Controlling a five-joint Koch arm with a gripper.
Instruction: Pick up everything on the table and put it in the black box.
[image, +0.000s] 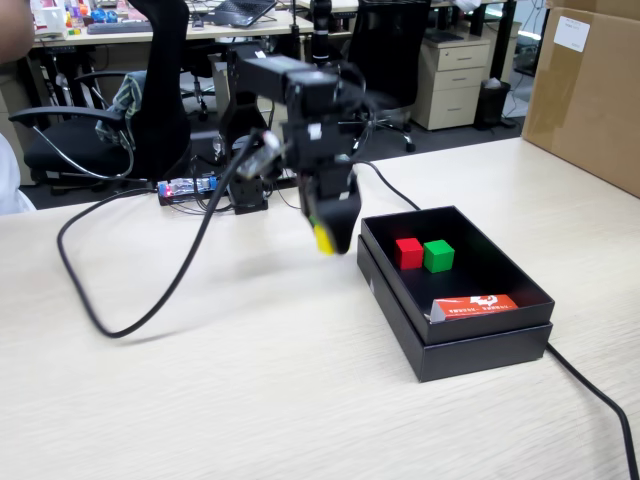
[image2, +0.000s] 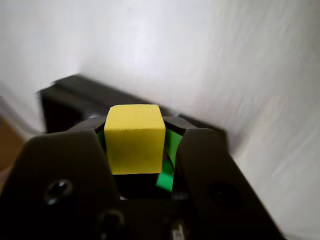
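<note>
I count one small matte yellow cube, pinched between the two jaws of my black gripper; in the fixed view it shows only as a yellow sliver at the jaw tips, held clear above the light beige wood-grain table, just left of the shallow matte black cardboard box. Inside that box I count three items: one red cube and one green cube side by side, near each other, and one flat orange packet leaning at the near wall. One thick black cable loops across the table. One large brown cardboard carton is cut off at the right edge. In the wrist view the box is blurred.
</note>
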